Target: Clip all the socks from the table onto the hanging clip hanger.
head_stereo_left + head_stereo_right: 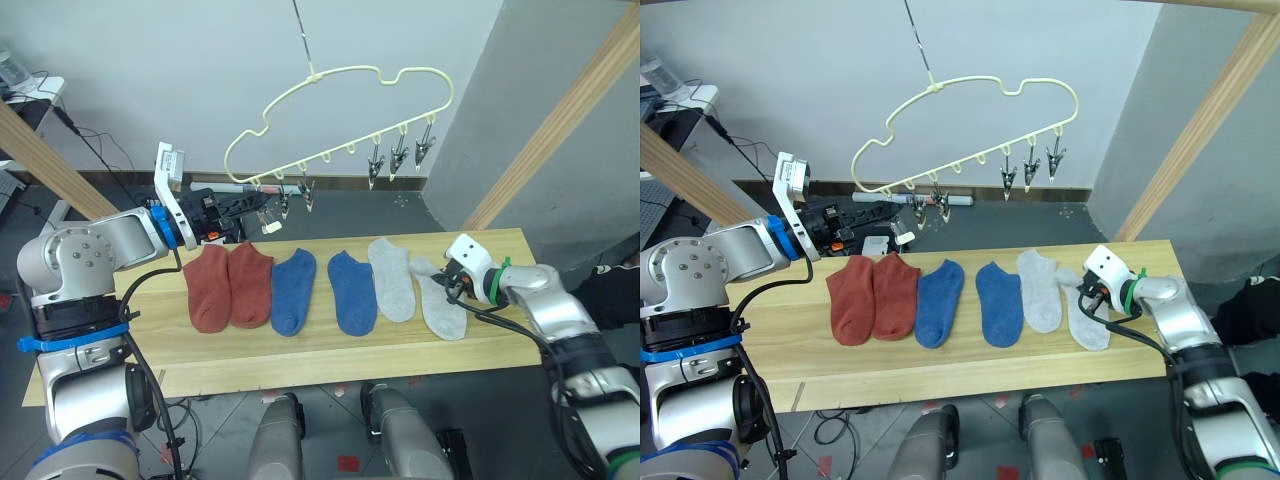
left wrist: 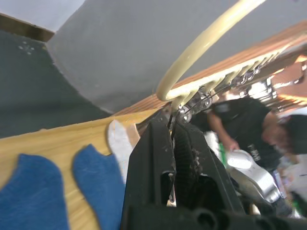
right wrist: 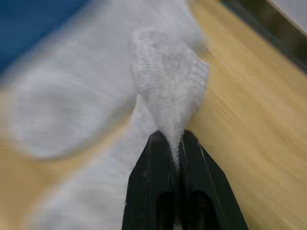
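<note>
Pinching the edge of the outermost grey sock (image 1: pixel 443 305), my right gripper (image 1: pixel 447 281) has its two fingers (image 3: pixel 154 191) pressed together on a fold of the knit, which rises a little off the tabletop (image 1: pixel 300 360) while the remainder of that sock lies flat. Its partner, the second grey sock (image 1: pixel 392 278), lies just beside it, touching along one edge. Next come two blue socks (image 1: pixel 294 290) with a narrow strip of bare wood between them, then two red socks (image 1: pixel 229 286) side by side and touching, at my left end of the row. All six lie on the wood.

My left gripper (image 1: pixel 262 197) is raised above the far edge of the tabletop, up at the lower left end of the yellow hanger (image 1: pixel 340 110). The wrist view shows its fingers (image 2: pixel 154 167) drawn close together around one of the small metal clips (image 2: pixel 184 112) hanging from the yellow wire; I cannot tell whether they truly squeeze it. No clip carries a sock.

Beyond the clip a person in a dark shirt (image 2: pixel 242 122) is blurred and cut off by the picture's edge. The hanger's hook runs out of the top of the head views.
</note>
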Action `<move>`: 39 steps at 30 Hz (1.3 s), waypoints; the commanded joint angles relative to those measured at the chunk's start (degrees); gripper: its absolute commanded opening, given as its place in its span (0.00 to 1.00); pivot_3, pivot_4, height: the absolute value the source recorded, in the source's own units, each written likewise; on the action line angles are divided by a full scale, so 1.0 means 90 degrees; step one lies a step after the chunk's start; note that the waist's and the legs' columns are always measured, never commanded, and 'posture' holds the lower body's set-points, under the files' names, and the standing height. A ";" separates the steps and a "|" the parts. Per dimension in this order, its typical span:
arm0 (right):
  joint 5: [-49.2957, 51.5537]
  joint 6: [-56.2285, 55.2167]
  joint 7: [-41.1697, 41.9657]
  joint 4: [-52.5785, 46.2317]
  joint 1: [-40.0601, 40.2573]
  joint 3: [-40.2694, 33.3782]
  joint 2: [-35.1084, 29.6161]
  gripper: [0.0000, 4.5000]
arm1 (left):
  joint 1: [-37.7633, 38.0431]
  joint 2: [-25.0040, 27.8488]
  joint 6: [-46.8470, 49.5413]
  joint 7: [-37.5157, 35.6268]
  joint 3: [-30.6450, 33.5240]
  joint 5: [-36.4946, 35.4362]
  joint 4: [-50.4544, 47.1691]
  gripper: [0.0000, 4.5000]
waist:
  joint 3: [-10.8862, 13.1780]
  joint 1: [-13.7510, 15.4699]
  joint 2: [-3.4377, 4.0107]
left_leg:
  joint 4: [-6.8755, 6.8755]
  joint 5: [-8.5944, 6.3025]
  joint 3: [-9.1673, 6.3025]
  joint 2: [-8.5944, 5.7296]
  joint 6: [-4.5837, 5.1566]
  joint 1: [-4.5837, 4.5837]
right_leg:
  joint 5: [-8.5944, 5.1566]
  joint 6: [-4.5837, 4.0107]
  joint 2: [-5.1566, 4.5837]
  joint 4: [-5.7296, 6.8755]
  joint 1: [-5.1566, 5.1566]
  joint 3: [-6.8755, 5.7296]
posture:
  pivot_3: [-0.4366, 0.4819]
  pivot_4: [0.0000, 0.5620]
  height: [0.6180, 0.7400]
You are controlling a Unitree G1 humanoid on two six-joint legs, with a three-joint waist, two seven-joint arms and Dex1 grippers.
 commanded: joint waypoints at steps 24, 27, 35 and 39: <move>0.0130 0.0659 -0.0936 -0.1561 -0.1635 0.1475 0.1977 0.01 | -0.0532 -0.0555 0.1273 0.1200 0.0972 -0.0578 0.0313 0.00 | 0.0006 0.0055 -0.0018 | 0.0033 0.0002 -0.0018 -0.0003 -0.0004 -0.0007 | 0.0000 0.0000 -0.0005 0.0049 -0.0014 -0.0018 | 0.48 0.54 1.00; 0.0064 0.0632 -0.0949 -0.1495 -0.1710 0.1472 0.2080 0.01 | -0.0503 -0.0528 0.1224 0.1176 0.0916 -0.0552 0.0269 0.00 | 0.0007 0.0054 -0.0019 | 0.0033 0.0003 -0.0017 -0.0001 -0.0005 -0.0007 | 0.0000 0.0000 -0.0003 0.0065 -0.0025 -0.0016 | 0.48 0.54 1.00; 0.0059 0.0779 -0.1039 -0.1378 -0.1872 0.1428 0.2335 0.01 | -0.0508 -0.0510 0.1123 0.1156 0.0857 -0.0563 0.0273 0.00 | 0.0007 0.0058 -0.0020 | 0.0037 0.0004 -0.0016 -0.0002 -0.0006 -0.0009 | 0.0000 0.0000 -0.0004 0.0068 -0.0026 -0.0015 | 0.49 0.53 1.00; 0.0159 0.1051 -0.1152 -0.1343 -0.1964 0.1288 0.2485 0.01 | -0.0517 -0.0510 0.1104 0.1150 0.0847 -0.0566 0.0265 0.00 | 0.0007 0.0057 -0.0020 | 0.0037 0.0004 -0.0016 -0.0002 -0.0006 -0.0009 | 0.0000 -0.0001 -0.0004 0.0069 -0.0026 -0.0015 | 0.48 0.53 1.00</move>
